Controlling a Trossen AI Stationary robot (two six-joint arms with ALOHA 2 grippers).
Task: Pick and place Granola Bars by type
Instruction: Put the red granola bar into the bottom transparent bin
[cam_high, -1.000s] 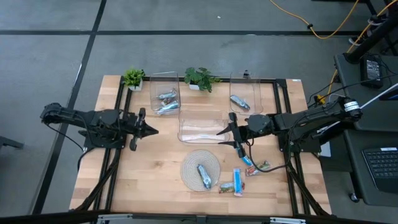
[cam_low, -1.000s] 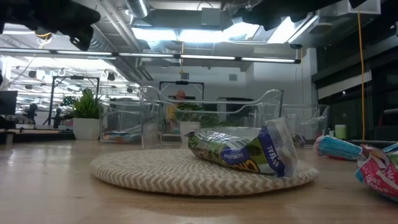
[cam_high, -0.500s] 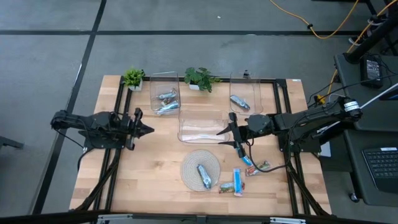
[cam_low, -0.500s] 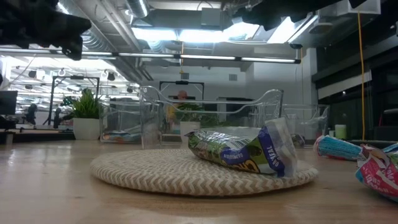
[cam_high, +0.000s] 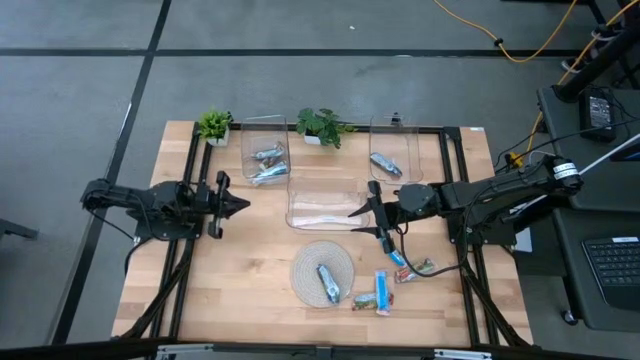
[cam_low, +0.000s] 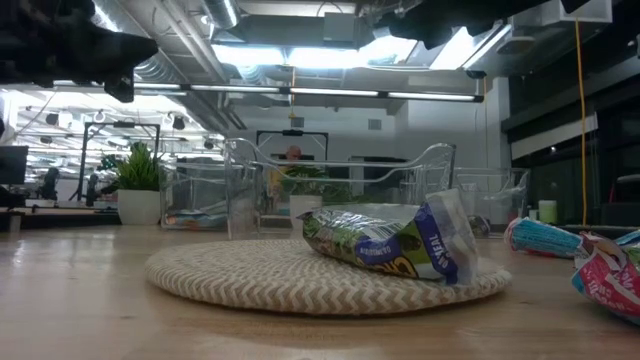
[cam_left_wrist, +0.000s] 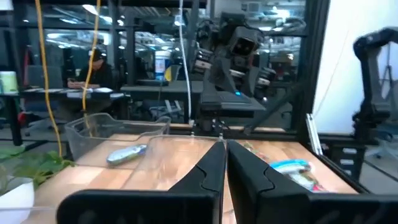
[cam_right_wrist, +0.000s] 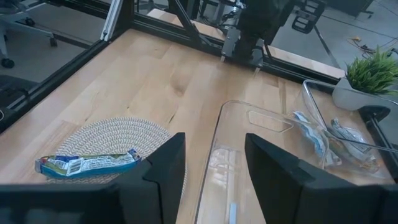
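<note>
On the wooden surface (cam_high: 250, 270), several granola bars are lying toward 6 o'clock: a silvery-green bar (cam_high: 327, 282) on the round woven mat (cam_high: 305, 262), and a blue bar (cam_high: 383, 290) with a red-green bar (cam_high: 416, 268) toward 5 o'clock. At mid-surface, the right hand (cam_high: 369, 214) is being held half open and empty at the edge of the empty clear bin (cam_high: 322, 202). The left hand (cam_high: 232, 203), clenched shut on nothing, has stayed toward 9 o'clock over the last second; a delivery is judged finished. Toward 12 o'clock, silvery bars are resting in two clear bins (cam_high: 266, 148).
</note>
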